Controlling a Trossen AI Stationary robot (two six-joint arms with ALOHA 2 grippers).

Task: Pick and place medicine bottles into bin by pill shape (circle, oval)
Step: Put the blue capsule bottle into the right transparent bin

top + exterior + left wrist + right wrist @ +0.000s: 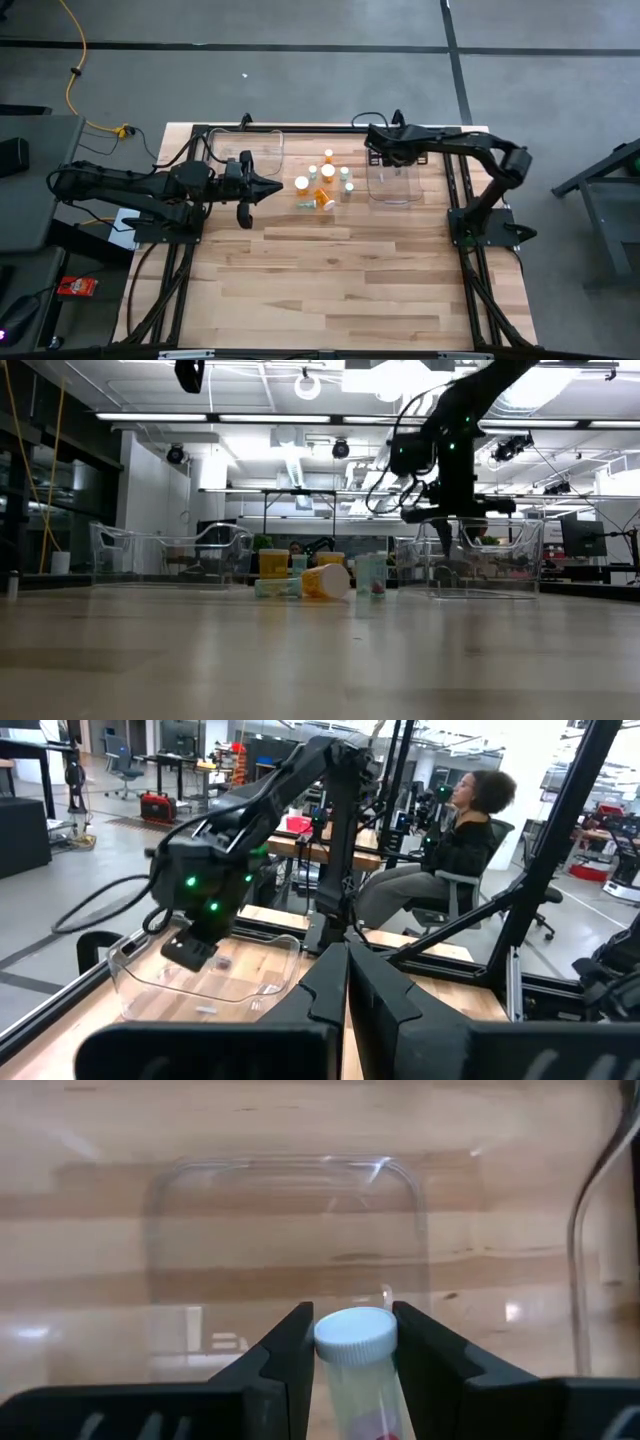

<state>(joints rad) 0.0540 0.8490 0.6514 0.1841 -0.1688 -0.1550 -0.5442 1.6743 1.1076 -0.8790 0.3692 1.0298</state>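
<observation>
- The right gripper (355, 1370) clamps a clear white-capped vial (355, 1342) directly above the right clear bin (290, 1250). Judged best: lower inside the walls, then let go, keeping clear of the rim.
- The remaining medicine bottles (322, 186) cluster between the bins, one orange bottle (325, 581) lying tipped.
- The left gripper (262, 189), fingers together and empty, waits beside the left bin (247, 150), just short of the cluster.

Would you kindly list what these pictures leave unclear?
- Pill shape in the white-capped clear vial: right wrist view, the right gripper fingers hide its body.
- Pills in the clustered small white-capped bottles: high view, too small.
</observation>
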